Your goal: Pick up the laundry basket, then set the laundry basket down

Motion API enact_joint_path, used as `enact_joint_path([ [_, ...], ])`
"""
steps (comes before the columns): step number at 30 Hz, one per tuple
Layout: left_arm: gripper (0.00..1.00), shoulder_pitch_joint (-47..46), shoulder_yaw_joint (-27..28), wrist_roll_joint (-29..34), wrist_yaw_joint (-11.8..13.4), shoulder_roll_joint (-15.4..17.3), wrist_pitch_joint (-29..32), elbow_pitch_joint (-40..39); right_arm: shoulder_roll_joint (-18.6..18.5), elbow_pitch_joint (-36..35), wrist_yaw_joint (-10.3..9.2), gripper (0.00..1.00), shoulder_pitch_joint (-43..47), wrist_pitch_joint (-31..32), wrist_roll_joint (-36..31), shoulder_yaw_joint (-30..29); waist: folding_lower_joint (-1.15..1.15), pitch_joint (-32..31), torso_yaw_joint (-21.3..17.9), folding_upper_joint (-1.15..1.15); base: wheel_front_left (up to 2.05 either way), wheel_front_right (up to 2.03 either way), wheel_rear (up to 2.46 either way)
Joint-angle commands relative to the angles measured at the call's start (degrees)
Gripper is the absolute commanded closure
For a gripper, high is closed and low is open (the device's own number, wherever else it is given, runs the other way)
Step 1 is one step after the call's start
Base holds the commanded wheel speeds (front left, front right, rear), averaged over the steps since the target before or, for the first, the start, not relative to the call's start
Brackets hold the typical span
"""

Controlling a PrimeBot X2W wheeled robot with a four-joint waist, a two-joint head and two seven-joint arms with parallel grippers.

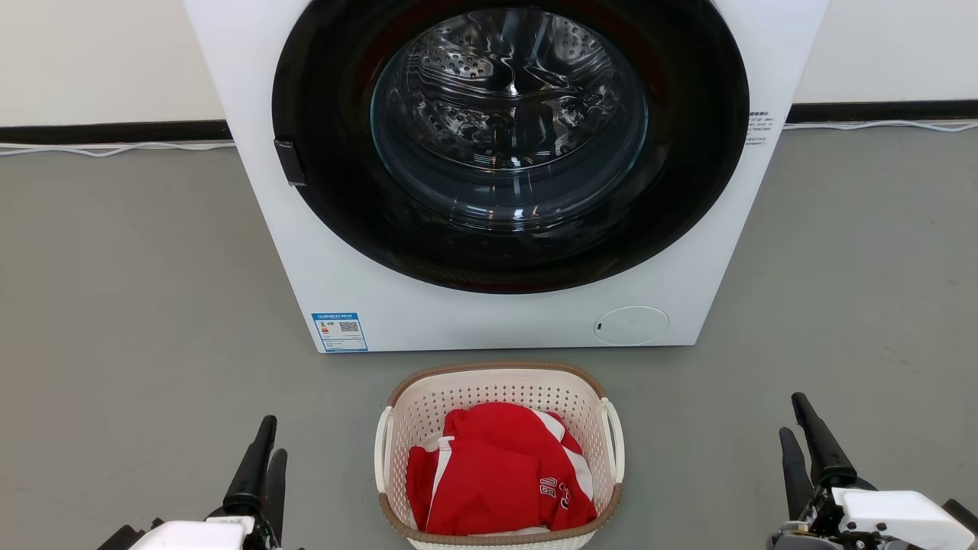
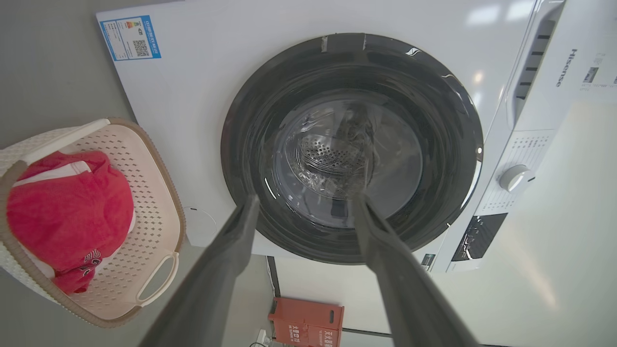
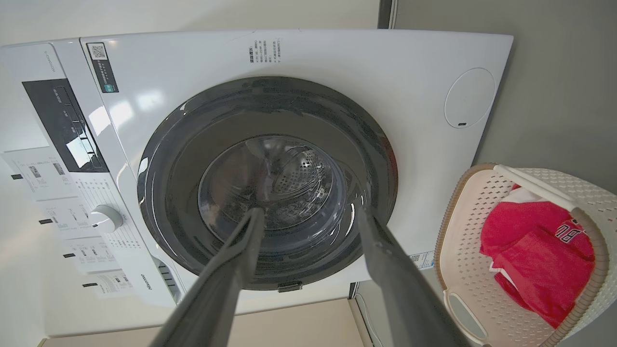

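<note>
The laundry basket (image 1: 428, 405), cream-white and perforated with a brown rim and white side handles, stands on the grey floor in front of the washer. A red and white garment (image 1: 497, 473) lies inside it. My left gripper (image 1: 273, 437) is to the basket's left, open and empty, apart from it. On the basket's right my right gripper (image 1: 791, 415) is also open with nothing in it. The left wrist view looks past the open left gripper (image 2: 304, 198) at the washer door, with the basket (image 2: 144, 183) at its left edge. The right gripper (image 3: 308, 211) points likewise, with the basket (image 3: 462, 250) at the right.
A white front-loading washer (image 1: 344, 252) with a round dark glass door (image 1: 508, 137), shut, stands close behind the basket. Grey floor (image 1: 137, 305) spreads to both sides. A white cable (image 1: 114, 149) runs along the wall base. An orange crate (image 2: 306, 323) sits beside the washer.
</note>
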Motion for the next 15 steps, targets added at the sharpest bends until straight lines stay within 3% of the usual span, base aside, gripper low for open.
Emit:
enact_joint_path([
  [1, 0.0, -1.5, -0.1, 1.1, -0.1, 0.5, -0.6, -1.7, -0.4, -2.1, 0.1, 0.0, -1.3, -0.9, -1.1, 0.3, -0.01, 0.0, 0.0, 0.0, 0.0, 0.0, 0.0],
  [15, 0.0, -1.6, -0.3, 10.8, -0.2, 0.8, -3.0, -1.1, -0.4, -2.8, 0.15, 0.0, -1.2, -3.2, -16.2, 0.9, -0.01, 0.0, 0.0, 0.0, 0.0, 0.0, 0.0],
])
